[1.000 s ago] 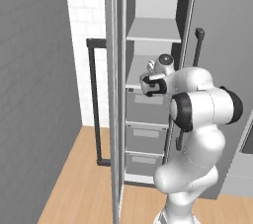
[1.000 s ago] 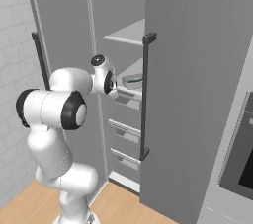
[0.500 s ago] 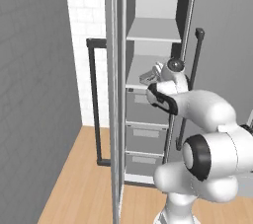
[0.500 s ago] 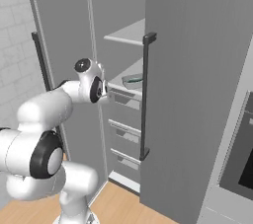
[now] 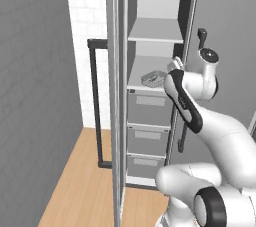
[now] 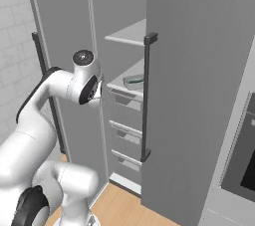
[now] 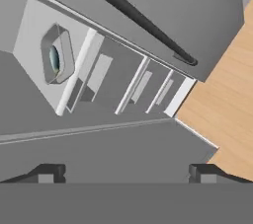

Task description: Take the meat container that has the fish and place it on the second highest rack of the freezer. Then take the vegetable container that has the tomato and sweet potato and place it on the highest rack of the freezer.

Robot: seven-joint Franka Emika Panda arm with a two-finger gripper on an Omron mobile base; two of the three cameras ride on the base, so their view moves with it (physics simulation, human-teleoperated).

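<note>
Tall grey open freezer (image 5: 150,121) held a grey tray with the fish (image 7: 54,59) on its lower white shelf (image 5: 145,76); two-finger gripper (image 7: 126,172) hung outside, fingers spread wide, empty.

The two-finger gripper (image 7: 126,172) hangs wide open outside the tall narrow grey freezer (image 5: 155,86), jaws empty. Ahead of the jaws, a shallow grey meat tray (image 7: 58,54) sits on the lower white shelf (image 5: 145,77), holding the slender silvery-green fish (image 7: 54,58). Above it lies the upper flat white shelf (image 5: 156,31); below, three grey drawers (image 5: 148,108) stacked. The long black bar handle (image 7: 133,18) runs beyond the jaws.
</note>
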